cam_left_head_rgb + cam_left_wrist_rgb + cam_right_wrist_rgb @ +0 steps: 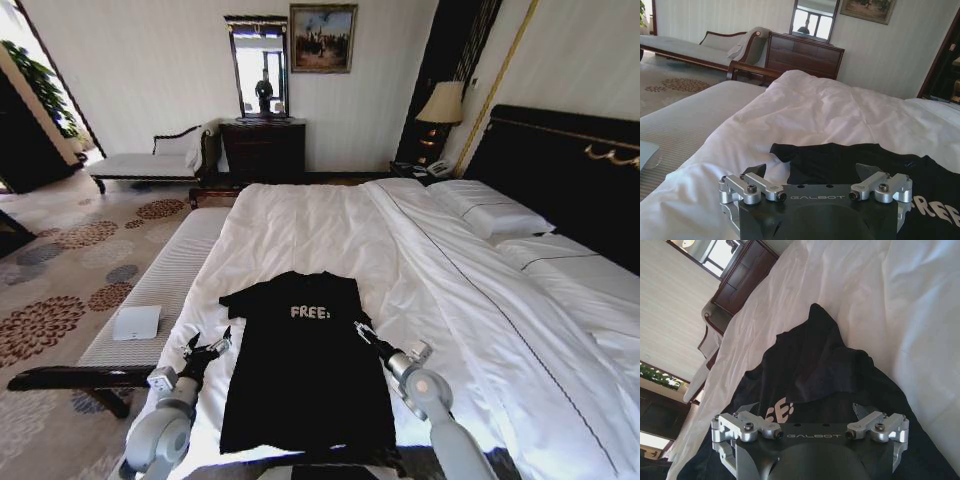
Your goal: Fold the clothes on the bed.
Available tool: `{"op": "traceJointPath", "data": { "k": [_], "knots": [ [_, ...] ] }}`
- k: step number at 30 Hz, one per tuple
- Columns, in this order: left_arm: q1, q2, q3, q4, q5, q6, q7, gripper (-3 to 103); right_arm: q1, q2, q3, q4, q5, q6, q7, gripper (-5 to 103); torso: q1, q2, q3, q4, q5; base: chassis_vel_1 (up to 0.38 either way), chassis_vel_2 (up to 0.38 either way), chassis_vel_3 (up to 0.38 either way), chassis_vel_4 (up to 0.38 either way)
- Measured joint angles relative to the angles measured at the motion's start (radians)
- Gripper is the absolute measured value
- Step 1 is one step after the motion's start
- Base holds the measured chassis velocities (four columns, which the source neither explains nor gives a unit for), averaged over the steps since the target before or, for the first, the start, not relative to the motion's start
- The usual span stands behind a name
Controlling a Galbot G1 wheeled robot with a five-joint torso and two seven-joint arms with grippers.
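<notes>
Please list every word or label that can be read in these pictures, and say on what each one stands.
"FREE!": white letters on the chest of the black T-shirt, lying flat on the bed.
"GALBOT": on the body of the left gripper, open.
"GALBOT": on the body of the right gripper, open.
Nothing else is readable.

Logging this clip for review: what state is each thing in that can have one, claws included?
T-shirt: unfolded, spread flat, lettering up, on the bed.
Bed: made, white duvet rumpled.
Left claw: open, empty, at the shirt's left side on the duvet.
Right claw: open, empty, at the shirt's right sleeve.
Pillow: lying flat by the headboard.
Lamp: cannot tell whether lit.
</notes>
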Motion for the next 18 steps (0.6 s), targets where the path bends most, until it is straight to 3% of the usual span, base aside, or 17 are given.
{"op": "traceJointPath", "data": {
  "k": [7, 11, 14, 18],
  "knots": [
    [0.013, 0.005, -0.022, -0.009, -0.007, 0.000, -0.001, 100, 0.054, -0.012, -0.010, -0.090, -0.016, 0.002, -0.012, 101, 0.000, 0.000, 0.000, 0.0002, 0.0000, 0.000, 0.000, 0.000, 0.000],
    [0.016, 0.007, -0.033, -0.010, -0.013, 0.000, -0.001, 100, 0.071, -0.023, -0.015, -0.133, -0.034, 0.008, -0.024, 92, 0.000, 0.000, 0.000, -0.0001, 0.0001, 0.000, 0.000, 0.000, 0.000],
    [0.016, 0.006, -0.033, -0.012, -0.014, 0.000, -0.001, 100, 0.092, -0.028, -0.015, -0.156, -0.033, 0.014, -0.026, 78, 0.000, 0.000, 0.000, 0.0000, 0.0001, 0.000, 0.000, 0.000, 0.000],
    [0.017, 0.003, -0.032, -0.014, -0.014, 0.000, -0.001, 100, 0.115, -0.032, -0.016, -0.170, -0.023, 0.014, -0.027, 79, 0.000, 0.000, 0.000, 0.0000, 0.0001, 0.000, 0.000, 0.000, 0.000]
  ]
}}
